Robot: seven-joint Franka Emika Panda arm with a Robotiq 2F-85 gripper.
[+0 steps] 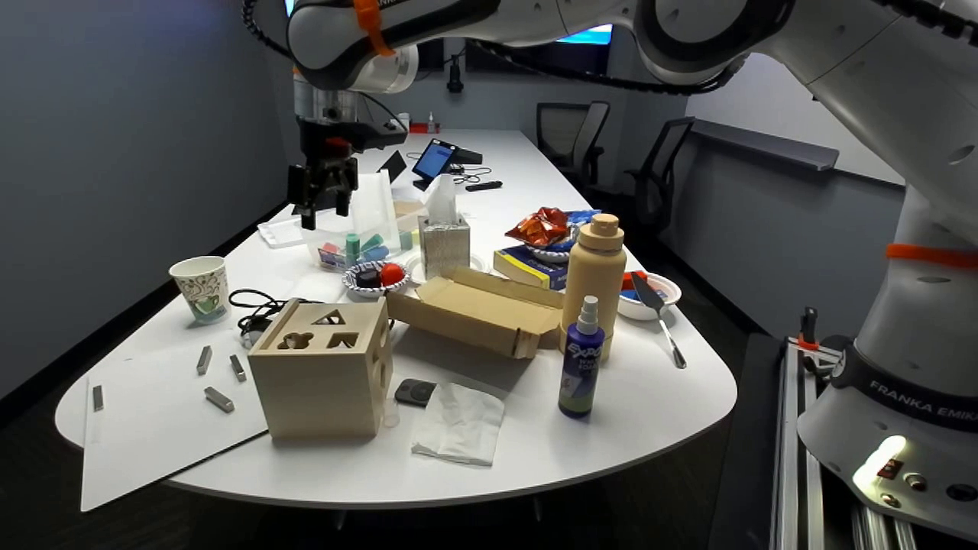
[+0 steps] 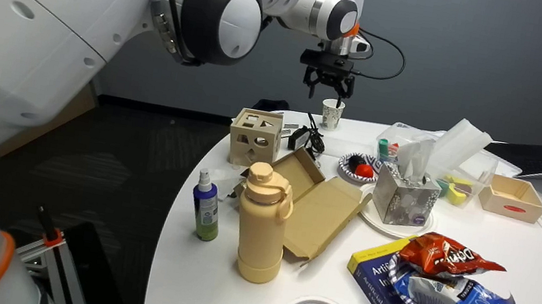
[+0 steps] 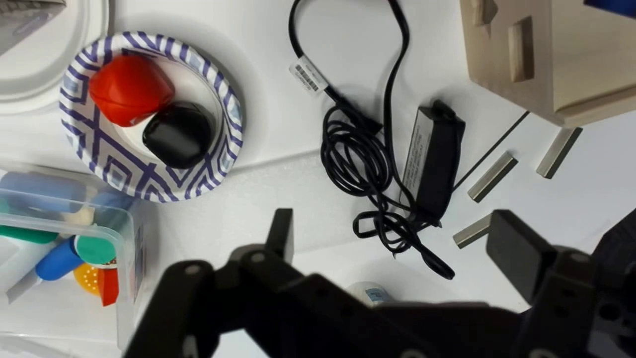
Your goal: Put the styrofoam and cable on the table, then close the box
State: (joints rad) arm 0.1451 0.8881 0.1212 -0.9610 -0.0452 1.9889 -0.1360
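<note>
The tan cardboard box (image 1: pixel 477 313) lies with its flap open on the white table (image 1: pixel 527 428); its inside also shows in an exterior view (image 2: pixel 323 215). The black cable (image 3: pixel 355 159) lies coiled beside its adapter on the table, behind the wooden cube in an exterior view (image 1: pixel 263 307). A flat whitish sheet (image 3: pixel 233 219), perhaps the styrofoam, lies on the table, with the coil over part of it. My gripper (image 1: pixel 325 214) is open and empty, high above the table; in the wrist view, its fingers (image 3: pixel 395 226) stand apart with the cable's end seen between them.
The wooden cube (image 1: pixel 321 382) and paper cup (image 1: pixel 202 289) stand near the cable. A tall bottle (image 2: pixel 262 226) and spray bottle (image 2: pixel 206 207) stand close to the box. A patterned bowl (image 3: pixel 226 149), clear bin (image 3: pixel 124 278) and tissue box (image 2: pixel 402 200) are also nearby.
</note>
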